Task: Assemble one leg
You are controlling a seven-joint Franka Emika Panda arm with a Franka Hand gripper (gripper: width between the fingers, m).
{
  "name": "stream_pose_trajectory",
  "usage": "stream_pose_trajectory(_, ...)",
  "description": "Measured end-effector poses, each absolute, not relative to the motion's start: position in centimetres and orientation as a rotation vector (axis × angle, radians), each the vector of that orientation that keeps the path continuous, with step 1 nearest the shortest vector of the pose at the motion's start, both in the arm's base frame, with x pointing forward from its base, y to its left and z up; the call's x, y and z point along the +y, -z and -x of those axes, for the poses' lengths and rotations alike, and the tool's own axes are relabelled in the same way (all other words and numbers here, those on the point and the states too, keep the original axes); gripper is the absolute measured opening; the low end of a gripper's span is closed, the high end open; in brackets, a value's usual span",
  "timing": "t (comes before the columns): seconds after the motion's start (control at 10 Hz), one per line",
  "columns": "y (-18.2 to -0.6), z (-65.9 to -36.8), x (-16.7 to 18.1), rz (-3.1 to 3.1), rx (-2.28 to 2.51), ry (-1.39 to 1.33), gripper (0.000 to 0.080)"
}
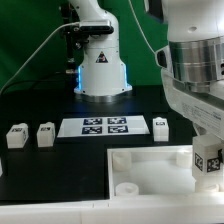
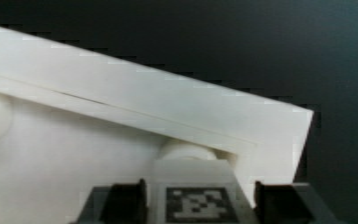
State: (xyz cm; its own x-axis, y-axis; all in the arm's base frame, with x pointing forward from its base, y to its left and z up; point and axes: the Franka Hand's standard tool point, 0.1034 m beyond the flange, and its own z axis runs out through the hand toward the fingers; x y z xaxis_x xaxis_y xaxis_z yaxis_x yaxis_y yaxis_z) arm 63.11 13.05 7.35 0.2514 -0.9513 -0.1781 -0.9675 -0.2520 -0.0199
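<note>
the gripper (image 1: 208, 168) is clamped on the leg (image 1: 209, 160), its two dark fingers (image 2: 115, 203) pressed against the post's sides and the tag face turned toward the wrist camera. the leg stands on a corner of the white plate (image 1: 140, 165), at the exterior view's right. the step in hand looks like seating this leg in one of the plate's corner holes. doing it well probably means holding the post upright, keeping it centred on the hole, then easing it down so its end finds the opening instead of riding on the rim. if the joint is threaded, a twist under light downward pressure and a firm grip would likely be needed. the exterior view gives the layout: three spare legs on the black table, two (image 1: 16, 135) (image 1: 45, 133) at that view's left and one (image 1: 160, 125) just beside the marker board (image 1: 107, 126). it does not show whether the leg is fully seated. only the wrist view shows the tag framed between the fingers, the plate's edge running diagonally, and a rounded white form (image 2: 194, 155) just beyond the leg. i cannot tell whether that form belongs to the plate or to the leg.
</note>
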Motion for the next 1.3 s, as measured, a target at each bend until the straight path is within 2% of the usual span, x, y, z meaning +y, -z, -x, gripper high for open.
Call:
stream_pose_trajectory(0.1, -7.31, -63.09, 13.07, 2.39, 1.83, -0.196, 0.0381)
stream_pose_trajectory(0.2, -7.29, -63.08, 13.07, 2.41, 1.802, -0.194, 0.0381)
stream_pose_trajectory(0.3, -7.28, -63.07, 13.09, 2.43, 1.772, -0.192, 0.056)
stream_pose_trajectory(0.4, -7.32, -63.05, 13.13, 2.447, 1.749, -0.189, 0.0621)
stream_pose_trajectory(0.7, -8.1, -62.9, 12.99, 2.725, 1.239, -0.125, 0.0648)
stream_pose_trajectory(1.3, -7.92, -63.14, 12.19, 2.965, 0.378, -0.045, 0.0649)
